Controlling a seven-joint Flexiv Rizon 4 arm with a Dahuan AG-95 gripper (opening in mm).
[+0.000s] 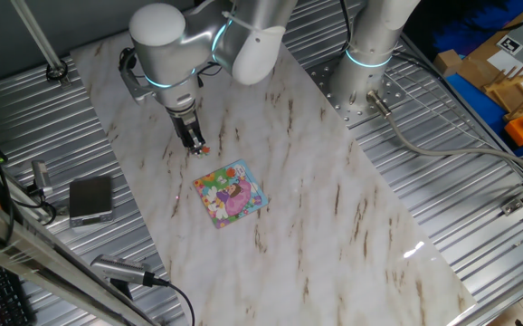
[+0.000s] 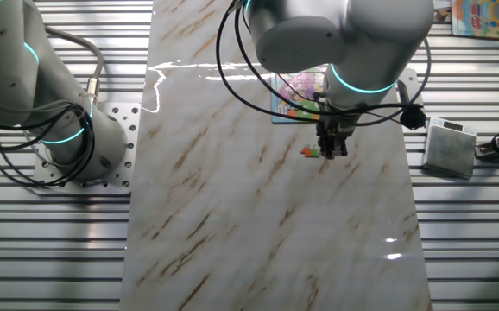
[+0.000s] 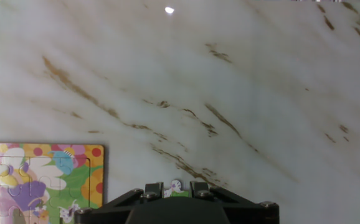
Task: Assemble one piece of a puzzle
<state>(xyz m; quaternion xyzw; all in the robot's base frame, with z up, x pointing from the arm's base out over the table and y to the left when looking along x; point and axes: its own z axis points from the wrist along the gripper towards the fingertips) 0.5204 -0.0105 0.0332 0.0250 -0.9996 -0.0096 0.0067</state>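
In my hand view the gripper [image 3: 177, 188] has its fingers pinched on the piece [image 3: 177, 186], a small green bit between the tips; beyond them, the puzzle [image 1: 230, 193] lies flat on the marble table [image 1: 334, 217], near the gripper but apart from it

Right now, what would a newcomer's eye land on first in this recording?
The colourful square puzzle lying on the marble table. Next, the gripper reaching down beside it, with the piece, tiny and green-orange, at its fingertips, apart from the puzzle.
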